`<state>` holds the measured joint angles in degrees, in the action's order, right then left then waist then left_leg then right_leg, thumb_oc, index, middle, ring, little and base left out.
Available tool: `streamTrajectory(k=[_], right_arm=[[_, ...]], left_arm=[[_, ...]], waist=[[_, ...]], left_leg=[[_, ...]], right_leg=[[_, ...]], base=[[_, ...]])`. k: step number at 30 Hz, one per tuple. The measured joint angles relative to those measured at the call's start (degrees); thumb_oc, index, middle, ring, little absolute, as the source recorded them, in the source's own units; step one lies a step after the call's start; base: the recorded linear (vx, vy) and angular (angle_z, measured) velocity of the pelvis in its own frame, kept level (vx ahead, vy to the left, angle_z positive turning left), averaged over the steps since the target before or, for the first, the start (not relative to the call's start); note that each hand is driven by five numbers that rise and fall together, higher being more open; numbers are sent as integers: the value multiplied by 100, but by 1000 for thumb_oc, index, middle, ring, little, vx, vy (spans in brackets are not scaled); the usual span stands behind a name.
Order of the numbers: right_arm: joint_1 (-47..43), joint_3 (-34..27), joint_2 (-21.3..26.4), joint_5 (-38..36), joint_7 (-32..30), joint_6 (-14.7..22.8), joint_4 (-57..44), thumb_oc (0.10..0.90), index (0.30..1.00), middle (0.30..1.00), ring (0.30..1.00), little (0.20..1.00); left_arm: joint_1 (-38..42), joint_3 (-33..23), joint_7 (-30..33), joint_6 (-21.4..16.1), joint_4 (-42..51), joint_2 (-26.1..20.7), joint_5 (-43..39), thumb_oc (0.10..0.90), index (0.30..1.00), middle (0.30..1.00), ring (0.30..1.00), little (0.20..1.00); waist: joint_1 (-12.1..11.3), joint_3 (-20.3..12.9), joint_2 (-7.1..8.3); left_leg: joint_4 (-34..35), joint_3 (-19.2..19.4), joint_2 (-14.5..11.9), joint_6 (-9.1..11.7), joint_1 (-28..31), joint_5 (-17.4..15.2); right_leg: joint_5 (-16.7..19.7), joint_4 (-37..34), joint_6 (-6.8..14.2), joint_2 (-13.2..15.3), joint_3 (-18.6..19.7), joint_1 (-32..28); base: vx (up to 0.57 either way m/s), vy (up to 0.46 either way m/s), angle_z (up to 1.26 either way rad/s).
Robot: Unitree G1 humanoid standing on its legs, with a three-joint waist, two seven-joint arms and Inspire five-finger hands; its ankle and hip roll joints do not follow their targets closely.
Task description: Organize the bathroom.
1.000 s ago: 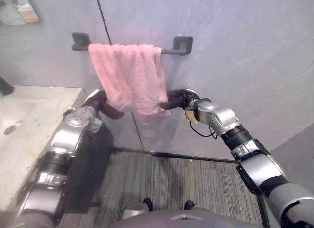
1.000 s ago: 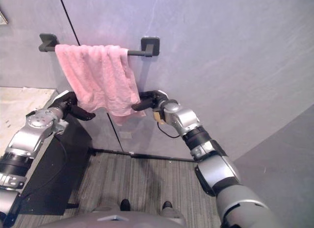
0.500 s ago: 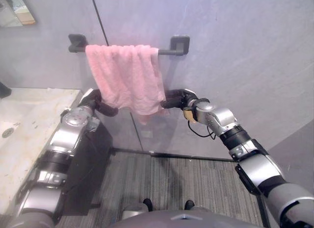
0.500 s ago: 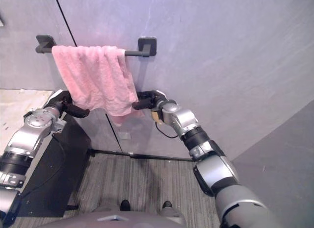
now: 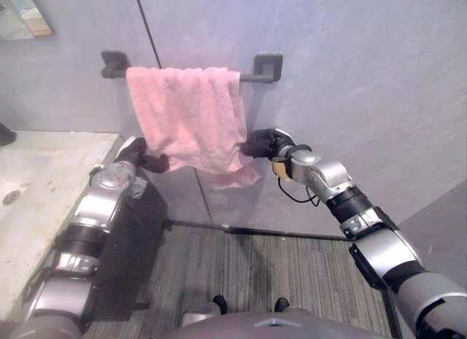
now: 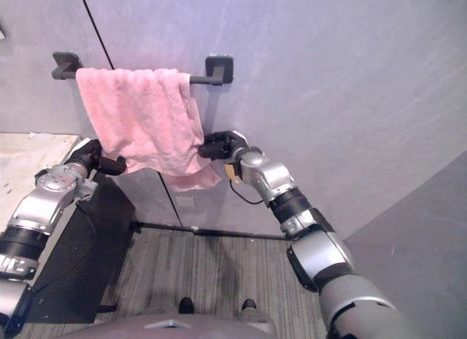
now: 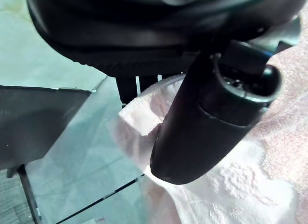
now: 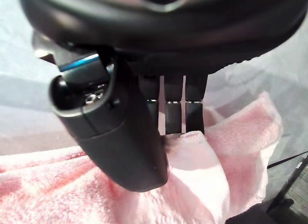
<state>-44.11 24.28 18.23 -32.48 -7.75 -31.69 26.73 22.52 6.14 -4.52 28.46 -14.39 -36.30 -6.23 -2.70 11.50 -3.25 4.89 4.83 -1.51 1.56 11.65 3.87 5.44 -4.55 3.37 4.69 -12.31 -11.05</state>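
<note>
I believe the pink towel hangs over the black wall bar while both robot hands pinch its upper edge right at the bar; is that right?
Not quite. The pink towel does hang over the black wall bar, but the left robot hand and right robot hand pinch its lower corners, well below the bar. The left eye view shows this.

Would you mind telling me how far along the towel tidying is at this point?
Done: the pink towel already hangs over the wall rail. In hand: the left hand and right hand each pinch a lower edge. Left: it hangs bunched and uneven, so spreading it flat probably remains.
</note>
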Motion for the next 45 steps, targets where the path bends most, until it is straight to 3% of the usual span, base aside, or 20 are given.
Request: streamTrajectory(k=[11,16,18,45], right_arm=[[0,0,2,16,-22,0,3,400,300,300,300,300],[-2,-8,31,54,-137,-1,12,400,300,300,300,300],[-2,-8,46,55,-146,-3,13,400,300,300,300,300],[-10,-11,154,59,-155,-38,60,400,300,300,300,300]], left_arm=[[-1,42,210,-96,-89,16,-6,400,300,300,300,300],[-2,-40,1166,-37,-594,216,-247,400,300,300,300,300],[-12,-43,1265,-38,-649,284,-269,400,300,300,300,300],[-180,-160,1549,-108,-641,506,-487,400,300,300,300,300]], waist=[[1,-1,-1],[22,-14,-22],[4,-14,-22],[23,-16,-27]], left_leg=[[2,-12,-1,5,3,4],[2,-21,-3,6,1,5],[4,-25,-5,9,-1,8],[20,-34,-5,-11,-13,-10]], right_leg=[[0,0,0,-1,-5,-7],[0,0,0,-1,-17,-11],[0,0,0,-1,-24,-12],[-14,0,13,11,-33,-6]], base=[[0,0,0],[0,0,0],[0,0,0],[0,0,0]])
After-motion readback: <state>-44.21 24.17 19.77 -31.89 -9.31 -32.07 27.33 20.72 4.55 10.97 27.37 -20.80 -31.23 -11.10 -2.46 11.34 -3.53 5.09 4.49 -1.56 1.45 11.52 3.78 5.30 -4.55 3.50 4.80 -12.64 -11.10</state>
